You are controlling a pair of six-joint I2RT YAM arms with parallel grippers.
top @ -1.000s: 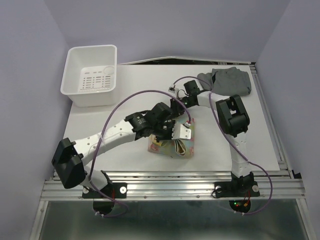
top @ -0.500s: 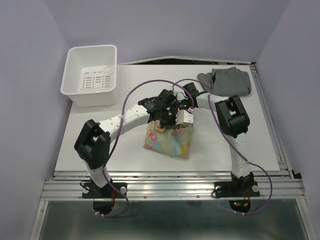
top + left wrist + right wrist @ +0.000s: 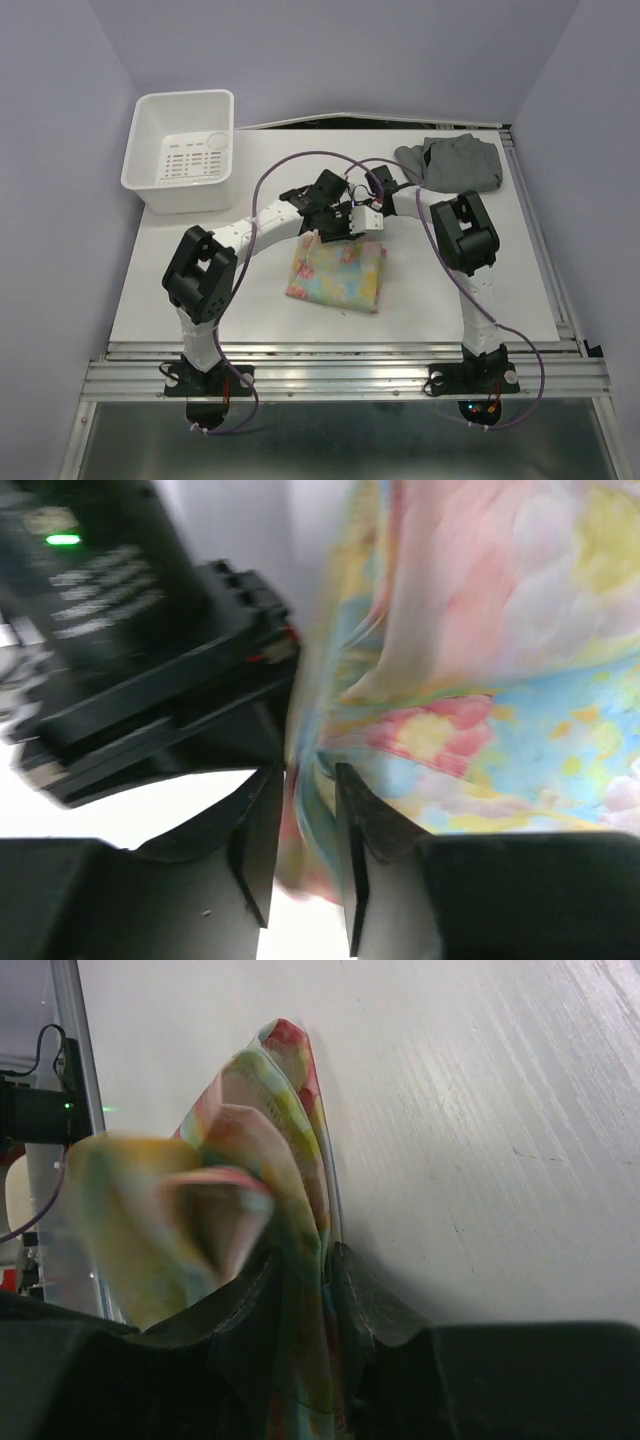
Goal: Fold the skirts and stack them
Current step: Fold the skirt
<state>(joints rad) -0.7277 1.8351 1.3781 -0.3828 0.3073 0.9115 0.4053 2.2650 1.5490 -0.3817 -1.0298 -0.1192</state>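
Observation:
The floral skirt [image 3: 337, 276], pastel yellow, blue and green with pink flowers, lies spread in the middle of the table [image 3: 200, 270]. Its far edge is lifted by both grippers. My left gripper [image 3: 326, 231] is partly open around that edge at the left corner; the cloth [image 3: 480, 680] runs between its fingers [image 3: 262, 840]. My right gripper [image 3: 367, 226] is partly open around the edge at the right; the cloth [image 3: 270, 1160] hangs bunched between its fingers [image 3: 352, 1295]. The grey skirt [image 3: 455, 161] lies crumpled at the far right corner, apart from both grippers.
A white plastic bin [image 3: 185, 150] stands at the far left corner. Purple cables [image 3: 300, 183] loop over the two arms near the grippers. The right arm's elbow [image 3: 463, 232] stands between the floral skirt and the table's right edge.
The left arm has swung away from the near side, carrying the skirt's edge toward the far side. The skirt is still about as wide as before.

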